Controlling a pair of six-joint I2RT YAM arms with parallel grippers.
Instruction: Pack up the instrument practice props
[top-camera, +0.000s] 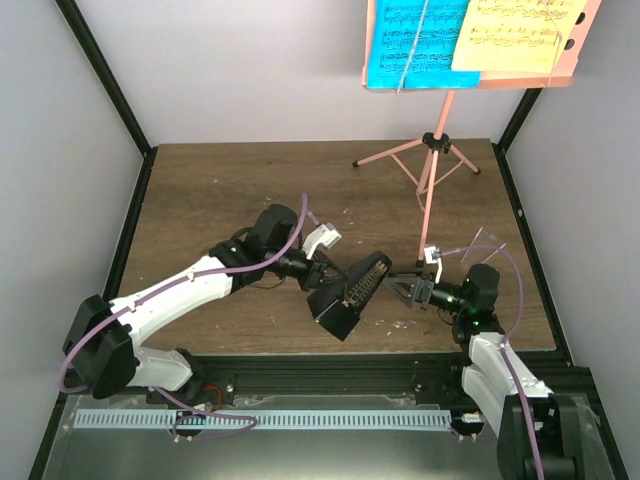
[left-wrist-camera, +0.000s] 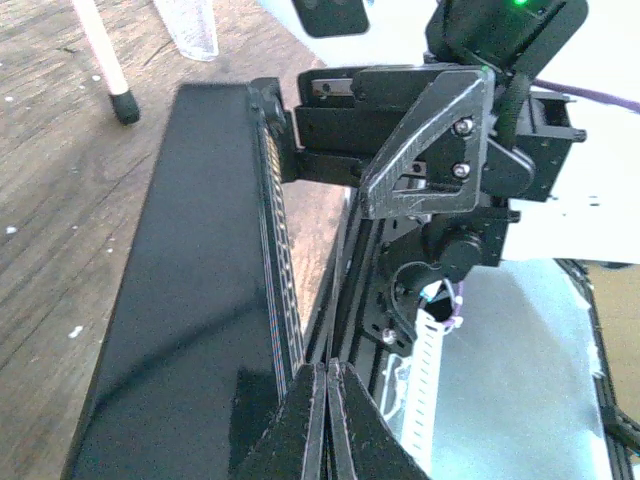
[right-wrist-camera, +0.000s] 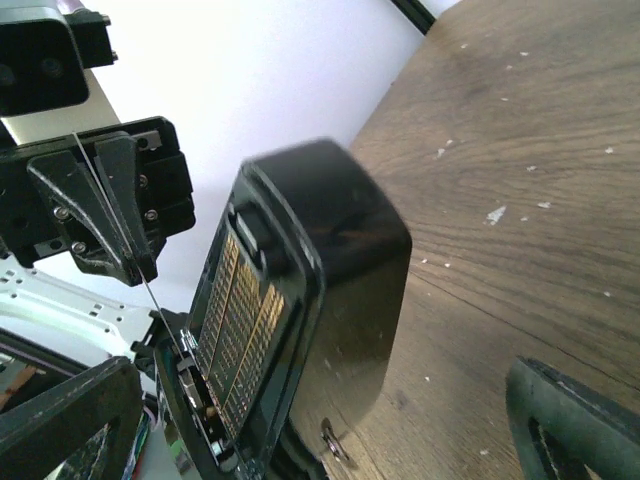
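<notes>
The small black metronome (top-camera: 350, 295) is held tilted in the air above the wooden table, between my two grippers. My left gripper (top-camera: 322, 275) is at its left edge. In the left wrist view its fingers (left-wrist-camera: 327, 375) are pressed together beside the metronome's black side (left-wrist-camera: 180, 300). In the right wrist view a thin pendulum rod (right-wrist-camera: 130, 250) runs from the metronome's gold-scaled face (right-wrist-camera: 240, 330) up to the left gripper. My right gripper (top-camera: 398, 290) is open and empty, its jaws either side of the metronome's narrow end (right-wrist-camera: 330, 260). The pink music stand (top-camera: 432, 180) stands at the back right, with a cyan page (top-camera: 415, 45) and a yellow page (top-camera: 515, 35) on its desk.
One rubber-tipped foot of the stand (left-wrist-camera: 125, 105) rests on the table close behind the metronome. A clear plastic piece (top-camera: 485, 240) sits near the right arm. A black rail (top-camera: 330, 375) runs along the table's near edge. White walls with black posts enclose the table.
</notes>
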